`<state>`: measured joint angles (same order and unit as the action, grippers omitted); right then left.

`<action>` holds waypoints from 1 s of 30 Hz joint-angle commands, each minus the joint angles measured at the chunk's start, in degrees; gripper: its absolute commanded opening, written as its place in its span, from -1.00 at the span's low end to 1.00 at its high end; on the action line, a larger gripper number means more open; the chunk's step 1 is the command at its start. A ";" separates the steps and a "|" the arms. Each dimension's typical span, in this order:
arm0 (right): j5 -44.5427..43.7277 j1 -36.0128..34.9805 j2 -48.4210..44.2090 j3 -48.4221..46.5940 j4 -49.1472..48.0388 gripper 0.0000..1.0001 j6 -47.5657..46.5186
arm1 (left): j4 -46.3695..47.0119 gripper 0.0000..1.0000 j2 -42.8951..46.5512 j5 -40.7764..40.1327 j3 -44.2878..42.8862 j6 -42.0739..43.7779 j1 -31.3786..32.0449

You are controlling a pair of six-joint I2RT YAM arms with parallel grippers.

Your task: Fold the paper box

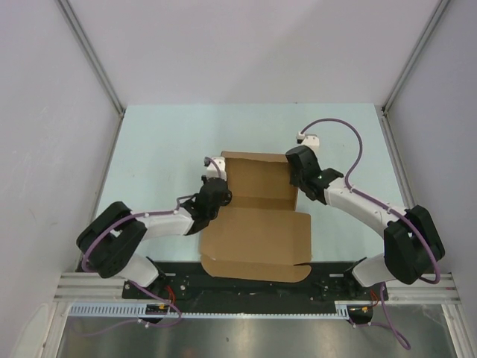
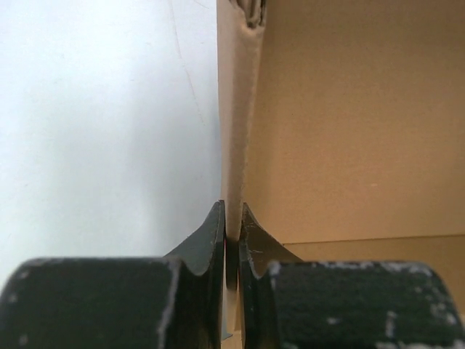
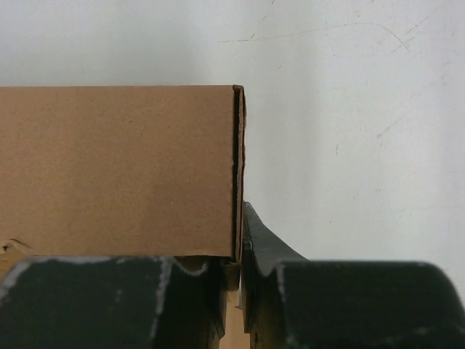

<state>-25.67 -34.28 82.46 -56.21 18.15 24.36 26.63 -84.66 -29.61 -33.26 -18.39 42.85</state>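
1. On the desk [image 1: 149, 149], the paper box [image 1: 257, 231] is found in the middle, between both arms.
2. It looks partly folded: the far half's side walls are stood up, and the near half is seen lying flat.
3. Its left wall is pinched by the nearly closed left pincer [image 2: 232, 225].
4. Its right wall is pinched by the nearly closed right pincer [image 3: 240, 243].

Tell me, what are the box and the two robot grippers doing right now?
box: half folded, side walls standing up at the far end, near flap lying flat.
left gripper: shut, pinching the box's left wall.
right gripper: shut, pinching the box's right wall.
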 commanded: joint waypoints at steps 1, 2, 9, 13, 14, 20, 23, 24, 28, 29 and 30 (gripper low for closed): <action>1.33 -3.24 -0.63 0.74 -2.42 -0.82 2.09 | 6.42 -0.99 -3.13 -12.21 0.04 -0.94 5.92; 1.15 -3.42 -0.54 0.75 -2.42 -0.83 2.18 | 5.02 -0.99 -3.84 -14.06 -0.49 -1.20 6.54; 0.71 -4.65 -0.37 0.92 -2.25 -0.93 2.97 | -15.27 -1.00 -13.14 -30.93 -11.63 -13.56 9.36; 0.45 -5.09 -0.10 0.83 -1.98 -0.95 3.41 | -29.13 -0.99 -16.76 -34.11 -16.22 -21.84 9.62; 0.45 -5.18 -0.10 0.92 -1.89 -0.95 3.33 | -31.10 -0.99 -17.55 -34.55 -16.92 -25.34 9.71; 0.18 -5.36 -0.19 0.92 -2.07 -0.96 3.50 | -34.72 -0.99 -16.33 -35.26 -17.46 -28.98 9.71; 0.10 -5.36 -0.10 0.92 -2.16 -0.96 3.59 | -36.39 -0.99 -14.57 -35.08 -16.93 -30.91 9.62; 0.09 -5.36 -0.10 0.92 -2.16 -0.96 3.76 | -36.21 -0.99 -14.22 -35.17 -16.67 -30.83 9.62; 0.09 -5.44 -0.19 0.92 -1.89 -0.97 3.85 | -37.27 -0.65 -13.08 -33.94 -16.40 -30.75 9.53; 0.09 -5.44 -0.45 0.92 -1.63 -0.96 3.77 | -36.83 -0.60 -11.77 -32.81 -15.53 -29.96 9.53; 0.09 -5.44 -0.63 0.92 -1.54 -0.97 3.77 | -35.44 -0.32 -10.71 -32.45 -15.00 -29.25 9.53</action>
<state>-30.39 -38.09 82.48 -55.51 17.04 25.30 -4.49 -97.78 -64.71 -51.33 -45.08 52.80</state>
